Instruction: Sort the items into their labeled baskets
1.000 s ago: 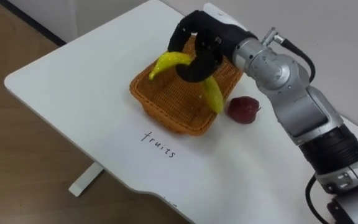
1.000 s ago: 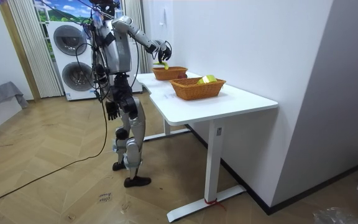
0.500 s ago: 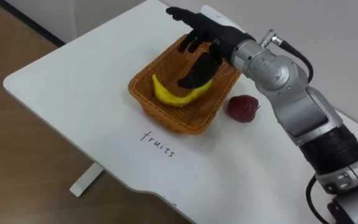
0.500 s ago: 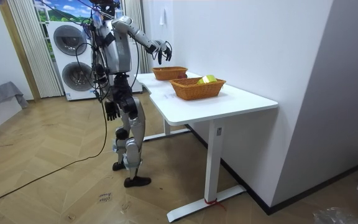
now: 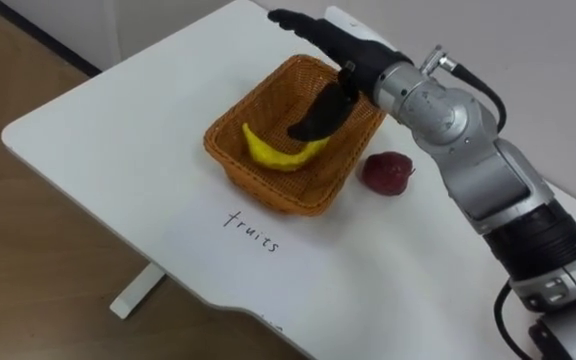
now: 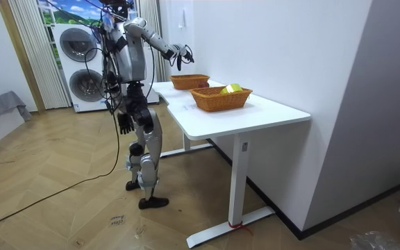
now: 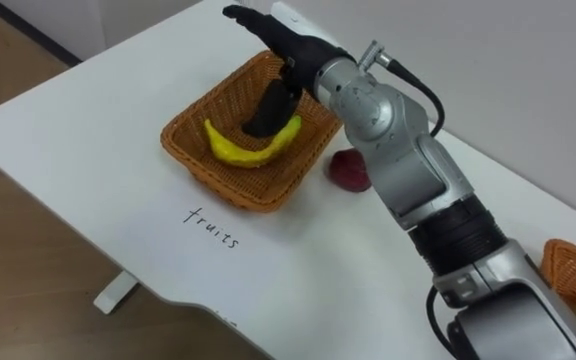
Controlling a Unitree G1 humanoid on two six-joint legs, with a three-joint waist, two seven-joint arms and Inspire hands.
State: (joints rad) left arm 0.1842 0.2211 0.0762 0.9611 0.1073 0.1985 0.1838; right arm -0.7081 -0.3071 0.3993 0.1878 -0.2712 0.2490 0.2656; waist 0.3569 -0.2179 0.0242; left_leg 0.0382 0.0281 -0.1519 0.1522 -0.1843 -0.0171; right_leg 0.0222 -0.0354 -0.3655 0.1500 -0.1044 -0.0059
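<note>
A yellow banana (image 5: 268, 152) lies inside the brown wicker basket (image 5: 230, 172), which stands above the handwritten word "fruits" (image 5: 251, 230) on the white table (image 5: 118, 120). My right hand (image 5: 343, 45) hovers over the basket's far rim. It is open with its fingers straight and its thumb pointing down above the banana, and it holds nothing. A dark red fruit (image 5: 386, 172) sits on the table just right of the basket. In the room view my left hand (image 6: 123, 123) hangs at my side.
A second wicker basket (image 7: 573, 262) shows at the lower right; in the room view that basket (image 6: 221, 98) holds something yellow-green (image 6: 231, 88). I stand at the table's end on the room view's left, a washing machine (image 6: 78, 59) behind me. The table edge runs close on my left.
The right hand, shut on the banana above the basket a second ago, has opened. The banana has dropped into the basket and the fingers have stretched out.
</note>
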